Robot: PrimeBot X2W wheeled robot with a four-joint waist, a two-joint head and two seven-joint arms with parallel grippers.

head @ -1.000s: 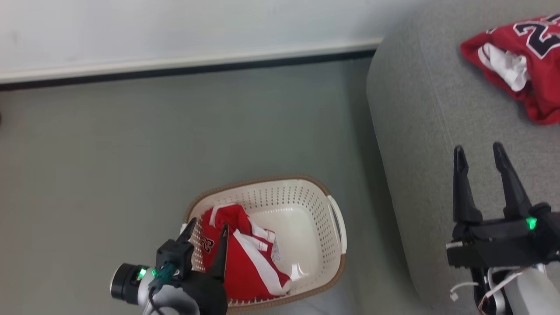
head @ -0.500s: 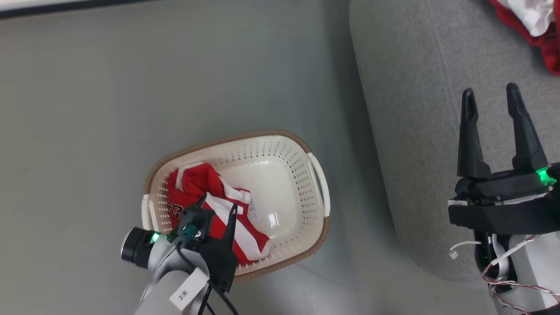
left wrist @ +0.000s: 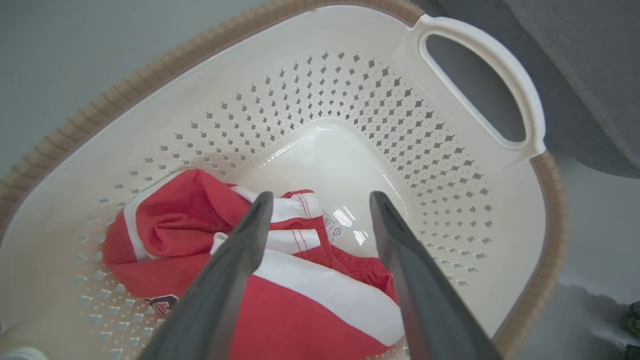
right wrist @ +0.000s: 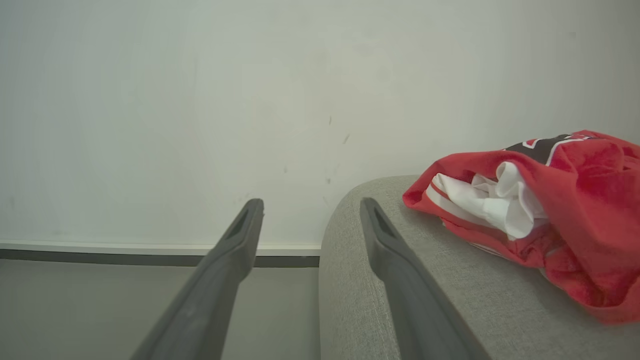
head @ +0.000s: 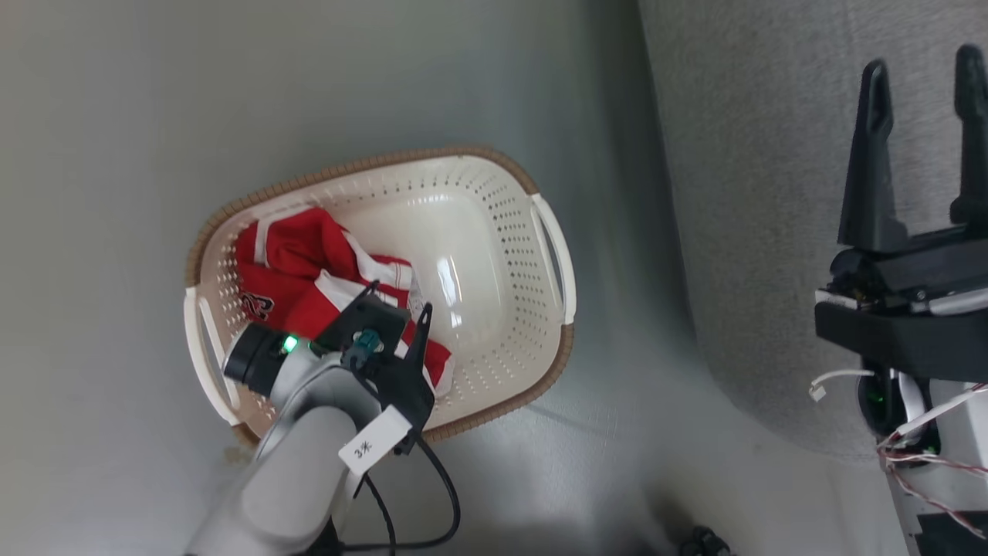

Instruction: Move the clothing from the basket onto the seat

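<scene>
Pale grey left forearm (head: 285, 479) rising from the lower edge, black long-fingered left gripper (head: 399, 303) angled forward and down, jaws parted, black long-fingered right gripper (head: 922, 66) held upright at the right, fingers spread apart

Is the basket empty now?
Not empty. A red garment with white stripes lies bunched at one end of the basket; the rest of its shiny floor is bare.

Red garment (left wrist: 190, 225) crumpled in cream basket (left wrist: 350, 80); jersey (right wrist: 590, 200) (bunched) on grey sofa (right wrist: 500, 320).
</scene>
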